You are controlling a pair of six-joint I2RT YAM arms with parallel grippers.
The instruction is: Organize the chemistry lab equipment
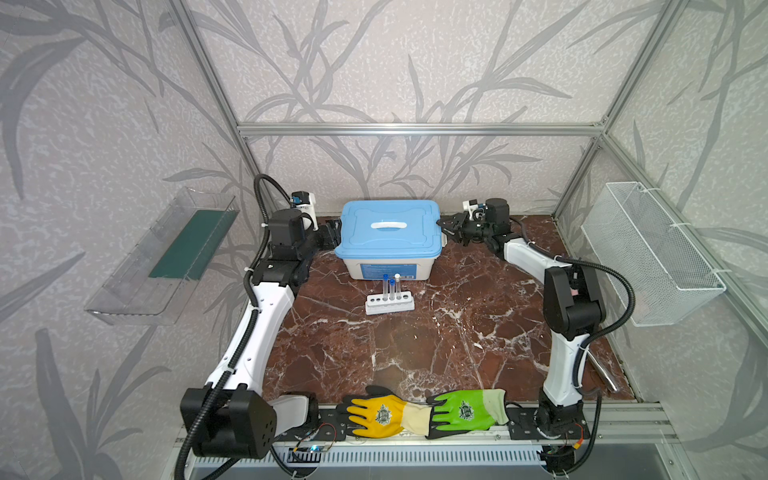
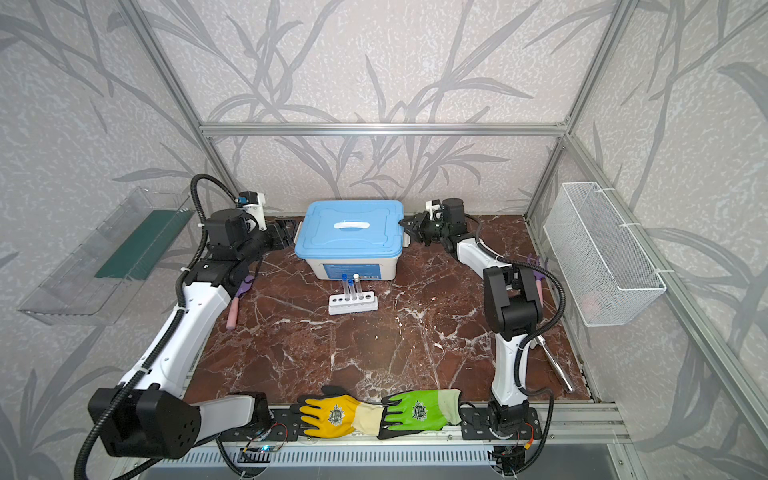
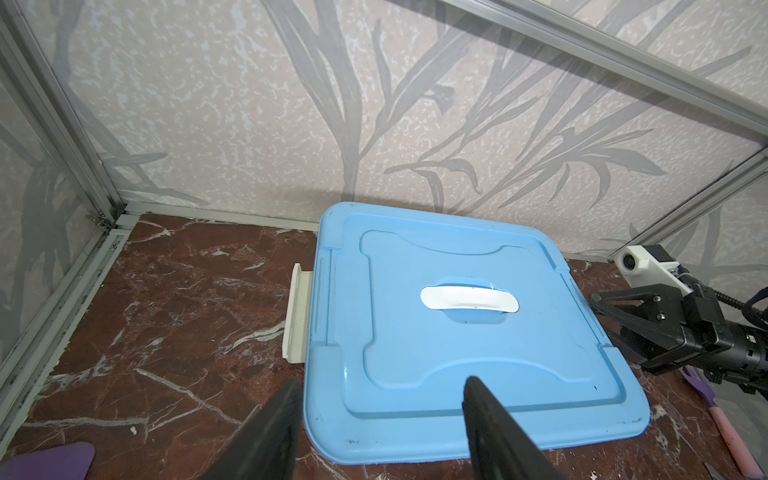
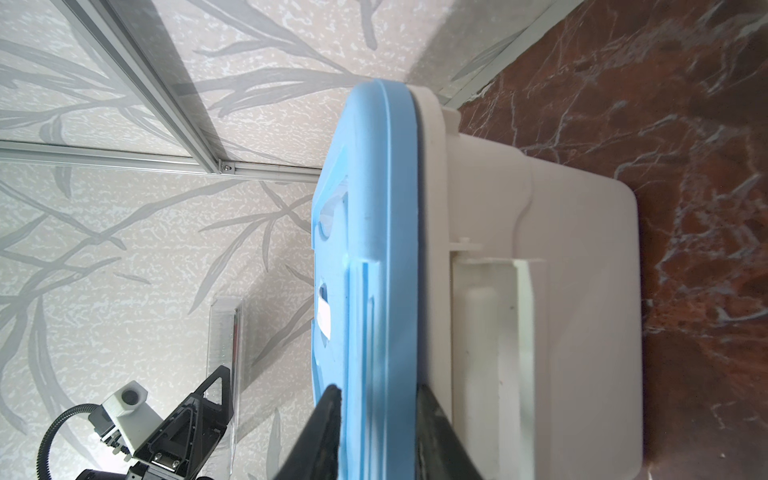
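Right fingers (image 4: pixel 324 432) pinch the blue lid (image 4: pixel 365 249) by its rim; left fingers (image 3: pixel 494 428) stand spread at its opposite edge.

Red-brown marble tabletop (image 1: pixel 415 353). On it: blue-lidded storage box (image 1: pixel 388 266) at back, six-hole rack (image 1: pixel 390 305) just before it, trowel (image 2: pixel 235 309) left, tweezers (image 2: pixel 555 363) right. Yellow glove (image 1: pixel 378 415) and green glove (image 1: pixel 465 411) overhang the front edge.

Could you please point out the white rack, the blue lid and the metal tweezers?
white rack (image 1: pixel 390 308), in a top view, front wall
blue lid (image 1: pixel 357 235), in a top view, beside its handle
metal tweezers (image 2: pixel 555 365), in a top view, mid-shaft
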